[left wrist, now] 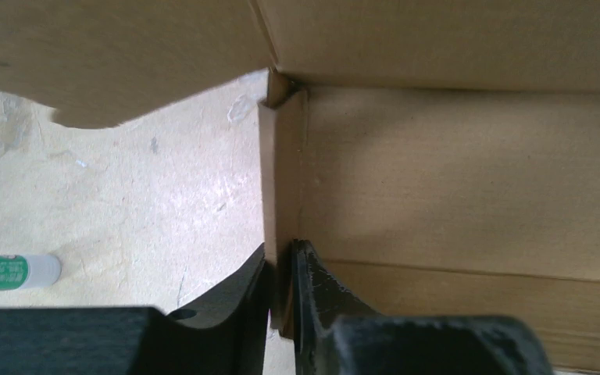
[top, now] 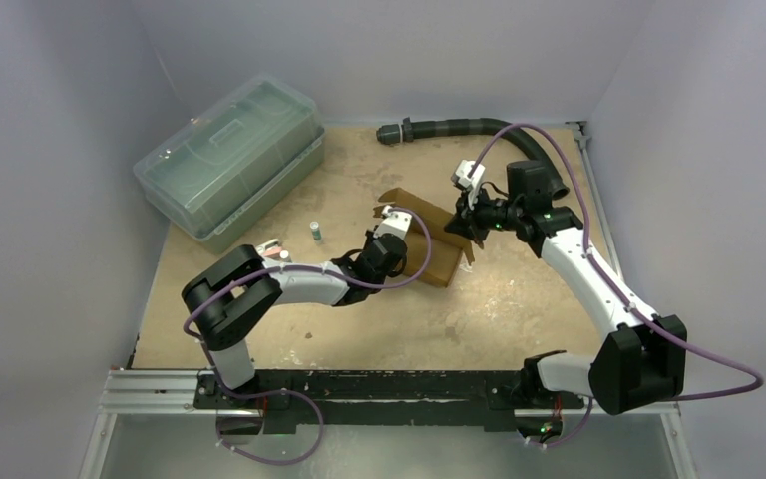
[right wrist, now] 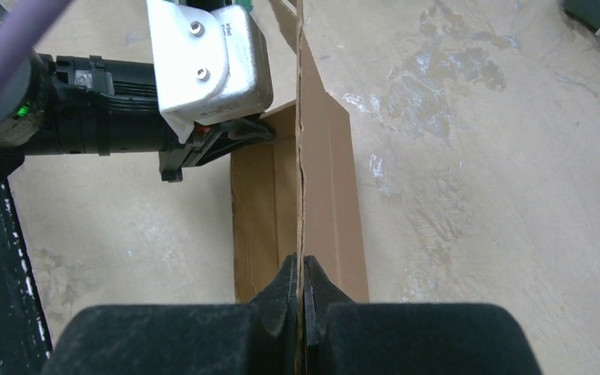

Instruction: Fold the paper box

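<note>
The paper box [top: 439, 244] is a brown cardboard piece, partly raised, in the middle of the table between both arms. My left gripper [top: 391, 232] is shut on a thin upright flap at the box's left side; in the left wrist view the gripper [left wrist: 281, 269] pinches that flap [left wrist: 281, 180] edge-on, with a wide panel [left wrist: 469, 180] to its right. My right gripper [top: 467, 222] is shut on the box's right edge; in the right wrist view the gripper [right wrist: 300, 273] clamps a thin cardboard sheet [right wrist: 324, 180] seen edge-on. The left arm's wrist [right wrist: 203, 70] shows there too.
A large clear greenish lidded plastic bin [top: 229, 160] stands at the back left. A small green-and-white tube [top: 315, 233] lies left of the box, also in the left wrist view [left wrist: 8, 272]. A black corrugated hose [top: 479, 130] runs along the back edge.
</note>
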You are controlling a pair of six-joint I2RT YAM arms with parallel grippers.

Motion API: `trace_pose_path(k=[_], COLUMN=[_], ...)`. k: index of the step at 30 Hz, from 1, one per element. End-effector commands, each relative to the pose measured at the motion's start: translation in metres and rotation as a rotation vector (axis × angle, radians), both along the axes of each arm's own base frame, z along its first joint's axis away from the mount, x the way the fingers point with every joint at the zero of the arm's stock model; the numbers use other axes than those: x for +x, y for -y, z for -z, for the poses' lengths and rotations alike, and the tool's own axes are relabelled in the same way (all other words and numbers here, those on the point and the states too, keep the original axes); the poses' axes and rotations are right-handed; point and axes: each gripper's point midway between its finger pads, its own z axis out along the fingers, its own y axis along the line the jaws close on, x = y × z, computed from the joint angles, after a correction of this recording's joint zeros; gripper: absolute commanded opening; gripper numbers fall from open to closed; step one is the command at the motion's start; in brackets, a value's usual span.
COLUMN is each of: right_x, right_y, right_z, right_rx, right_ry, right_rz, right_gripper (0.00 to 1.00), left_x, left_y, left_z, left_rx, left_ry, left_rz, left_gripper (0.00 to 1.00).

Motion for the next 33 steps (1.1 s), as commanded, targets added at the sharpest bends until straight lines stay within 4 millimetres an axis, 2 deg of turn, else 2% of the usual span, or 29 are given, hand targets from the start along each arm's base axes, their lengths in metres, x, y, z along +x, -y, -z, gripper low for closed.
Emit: trace_pose_path(k=[1,6,13,18,24,29,33], right_x=[0.005,0.009,0.011,0.013,0.013,0.011,0.011], right_y=[-0.006,-0.002,0.000,0.000,0.001,0.001,0.000], right_z=[-0.024,-0.024,-0.021,-0.018,-0.018,-0.019,-0.018], right_rx=[0.039,0.023,0.012,0.007,0.003,0.005,0.006], right_ry=[0.096,0.117,0.121,0.117,0.121,0.125,0.120], right_rz=[-0.010,0.016,0.027,0.033,0.038,0.035,0.032], right_gripper=[0.00,0.00,0.00,0.00,0.00,0.00,0.00], left_x=[-0.003,-0.004,-0.004,-0.002,-0.008,-0.025,-0.037], left_y=[-0.007,-0.012,-0.011,-0.009,-0.012,-0.029,-0.069], left_z=[-0.004,-0.021,-0.037,-0.051,-0.061,-0.086,-0.105], left_rx=[0.011,-0.042,-0.183,-0.268,-0.335,-0.406,-0.385], left_ry=[-0.020,-0.013,-0.053,-0.070,-0.082,-0.066,0.000], left_rz=[-0.026,-0.064,-0.053,-0.034,-0.005,0.032,-0.027], left_gripper=[0.18,0.30,0.33,0.40,0.41,0.44,0.54])
